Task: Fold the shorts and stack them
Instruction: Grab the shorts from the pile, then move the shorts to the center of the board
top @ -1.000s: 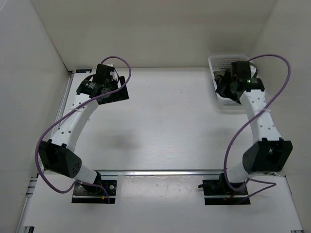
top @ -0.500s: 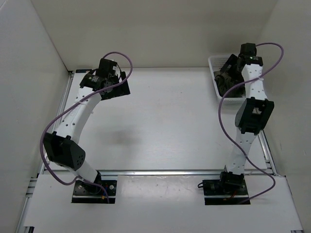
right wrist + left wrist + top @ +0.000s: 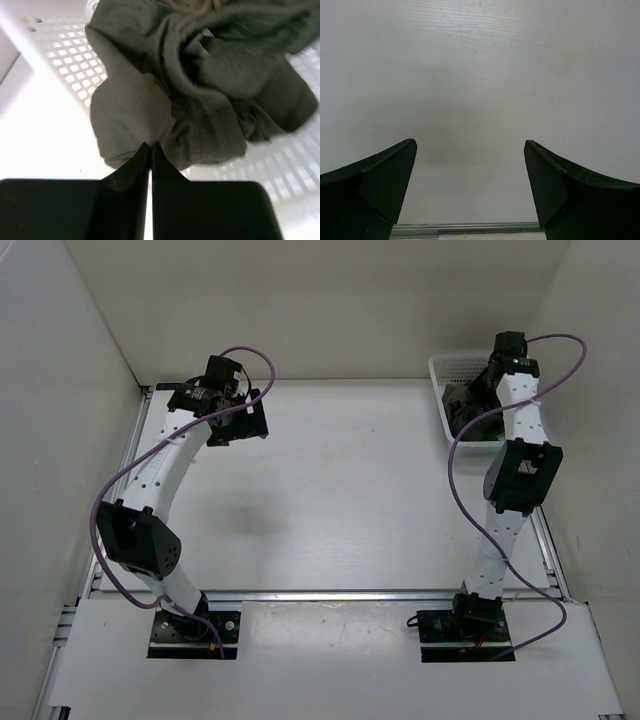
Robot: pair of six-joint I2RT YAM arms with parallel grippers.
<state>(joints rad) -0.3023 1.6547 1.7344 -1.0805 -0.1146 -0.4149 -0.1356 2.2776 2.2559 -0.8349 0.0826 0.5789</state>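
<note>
The dark olive-green shorts (image 3: 210, 95) lie crumpled in a white perforated basket (image 3: 60, 50) at the table's far right (image 3: 462, 408). My right gripper (image 3: 150, 145) reaches down into the basket (image 3: 438, 368). Its jaws are pressed together, and their tips pinch a fold at the near edge of the shorts, where the cloth creases toward them. In the top view the right gripper (image 3: 476, 392) sits over the dark cloth. My left gripper (image 3: 470, 150) hangs open over bare white table at the far left (image 3: 236, 426), with nothing between its fingers.
White walls close in the table at the back and on both sides. A metal rail (image 3: 465, 229) shows at the bottom of the left wrist view. Purple cables (image 3: 455, 480) loop off both arms.
My right arm has straightened up and reached further into the basket, and its jaws have gone from open to shut on the cloth. The left arm has shifted slightly.
</note>
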